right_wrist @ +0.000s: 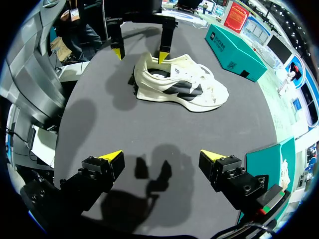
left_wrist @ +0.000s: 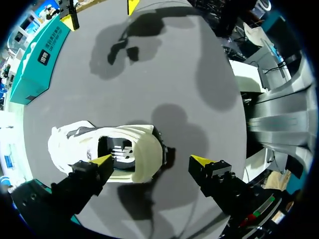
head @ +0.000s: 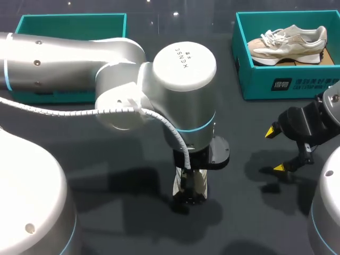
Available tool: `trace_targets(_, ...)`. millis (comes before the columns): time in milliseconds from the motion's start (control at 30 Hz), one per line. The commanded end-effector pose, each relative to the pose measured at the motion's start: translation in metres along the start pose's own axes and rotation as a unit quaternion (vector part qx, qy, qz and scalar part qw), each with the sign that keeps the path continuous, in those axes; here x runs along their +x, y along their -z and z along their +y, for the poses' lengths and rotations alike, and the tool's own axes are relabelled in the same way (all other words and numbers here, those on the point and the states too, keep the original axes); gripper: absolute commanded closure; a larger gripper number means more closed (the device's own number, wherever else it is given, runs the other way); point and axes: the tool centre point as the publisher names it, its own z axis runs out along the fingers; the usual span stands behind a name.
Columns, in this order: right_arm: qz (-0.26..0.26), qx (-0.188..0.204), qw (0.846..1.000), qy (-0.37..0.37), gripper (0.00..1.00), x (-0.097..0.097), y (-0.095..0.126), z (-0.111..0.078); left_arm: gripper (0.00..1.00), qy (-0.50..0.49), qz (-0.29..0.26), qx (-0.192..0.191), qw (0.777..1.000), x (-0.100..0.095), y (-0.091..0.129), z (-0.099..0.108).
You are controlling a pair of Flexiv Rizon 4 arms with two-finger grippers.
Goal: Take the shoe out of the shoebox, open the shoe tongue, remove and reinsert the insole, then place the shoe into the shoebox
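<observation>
Shoe [right_wrist: 174, 92] stands on its sole on the surface [right_wrist: 99, 114], out of the shoebox [head: 255, 79] and directly under our left arm, its long axis in line with the gap between the left fingers [left_wrist: 102, 162]. These are wide open and grip nothing, with one tip at the collar and the other clear past the heel. Right fingers [right_wrist: 112, 157], also spread and empty, hover well apart.

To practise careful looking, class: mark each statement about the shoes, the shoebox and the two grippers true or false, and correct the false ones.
1. A white shoe lies on the table, outside the shoebox. True.
2. The right gripper is shut on that shoe. False: the right gripper is open, apart from the shoe.
3. The shoebox is empty. False: a second shoe lies in it.
4. The left gripper is at the white shoe's heel end. True.
</observation>
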Motion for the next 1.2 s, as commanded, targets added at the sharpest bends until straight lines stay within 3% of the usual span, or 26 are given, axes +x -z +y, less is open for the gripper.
trace_targets(33, -0.001, 0.001, 1.0, 0.0, 0.0, 0.002, 0.001, 0.0, 0.0, -0.003, 0.001, -0.007, 1.0, 0.001, -0.015, -0.006)
trace_targets(767, -0.001, 0.001, 1.0, 0.0, 0.0, 0.002, 0.001, 0.0, 0.0, -0.002, 0.012, -0.035, 0.999, 0.009, -0.055, -0.001)
trace_targets(867, -0.001, 0.001, 1.0, 0.0, 0.0, 0.002, 0.001, 0.0, 0.17, 0.002, 0.01, -0.038, 0.999, 0.01, -0.057, 0.001)
trace_targets(1000, -0.001, 0.001, 1.0, 0.0, 0.0, 0.002, 0.001, 0.0, 0.32, 0.009, 0.009, -0.04, 0.999, 0.009, -0.06, 0.002)
trace_targets(1067, -0.001, 0.001, 1.0, 0.0, 0.0, 0.002, 0.001, 0.0, 0.54, 0.013, 0.008, -0.04, 0.999, 0.009, -0.061, 0.004)
trace_targets(1100, -0.001, 0.001, 1.0, 0.0, 0.0, 0.002, 0.001, 0.0, 0.59, 0.015, 0.009, -0.039, 0.999, 0.009, -0.062, 0.004)
trace_targets(1200, -0.001, 0.001, 1.0, 0.0, 0.0, 0.002, 0.001, 0.0, 1.0, 0.018, 0.008, -0.037, 0.999, 0.01, -0.061, 0.006)
